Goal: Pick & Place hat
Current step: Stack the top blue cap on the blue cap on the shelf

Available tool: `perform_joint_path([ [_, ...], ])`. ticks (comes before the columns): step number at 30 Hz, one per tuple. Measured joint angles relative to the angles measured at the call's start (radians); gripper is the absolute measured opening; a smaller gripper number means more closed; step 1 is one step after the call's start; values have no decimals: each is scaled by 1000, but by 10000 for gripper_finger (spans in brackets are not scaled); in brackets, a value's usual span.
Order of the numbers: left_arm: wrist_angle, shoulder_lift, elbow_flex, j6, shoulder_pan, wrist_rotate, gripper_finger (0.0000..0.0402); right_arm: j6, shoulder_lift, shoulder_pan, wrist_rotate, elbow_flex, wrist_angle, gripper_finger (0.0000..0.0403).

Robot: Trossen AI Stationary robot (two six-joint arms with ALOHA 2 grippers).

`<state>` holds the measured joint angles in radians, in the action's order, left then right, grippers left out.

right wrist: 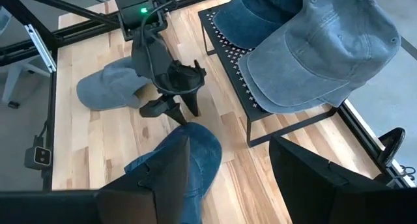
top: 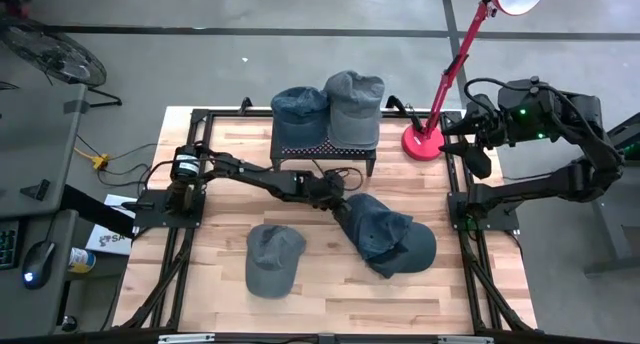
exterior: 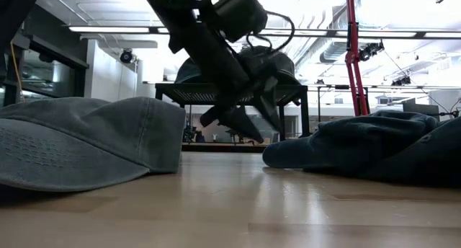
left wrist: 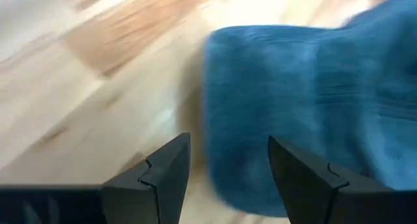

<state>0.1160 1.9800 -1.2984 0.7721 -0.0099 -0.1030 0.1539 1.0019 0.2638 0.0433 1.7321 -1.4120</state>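
Left tool (top: 335, 191) hangs open and empty over the bench (top: 220, 284), just left of the blue hat (top: 375, 224); right tool (top: 472, 134) open, empty, far right.

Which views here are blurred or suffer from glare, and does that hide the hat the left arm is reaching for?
Left wrist view: smeared, wood grain streaked, yet the dark blue denim cap still reads beyond the open left gripper. Low view: bright ceiling lights backlight the arm into silhouette; the near grey cap looks soft. High view: sharp, even light. Right wrist view: clear.
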Motion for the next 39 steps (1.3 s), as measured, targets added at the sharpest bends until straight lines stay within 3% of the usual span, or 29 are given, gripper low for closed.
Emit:
perform_joint_path([
  [25,-104,66,1,-9,7,254,193,26,44,-46,0,0,3,204],
  [29,-114,66,1,-7,3,280,154,28,44,-61,-9,0,2,204],
  [39,-120,64,-4,-6,3,334,11,54,44,-104,-10,0,2,204],
])
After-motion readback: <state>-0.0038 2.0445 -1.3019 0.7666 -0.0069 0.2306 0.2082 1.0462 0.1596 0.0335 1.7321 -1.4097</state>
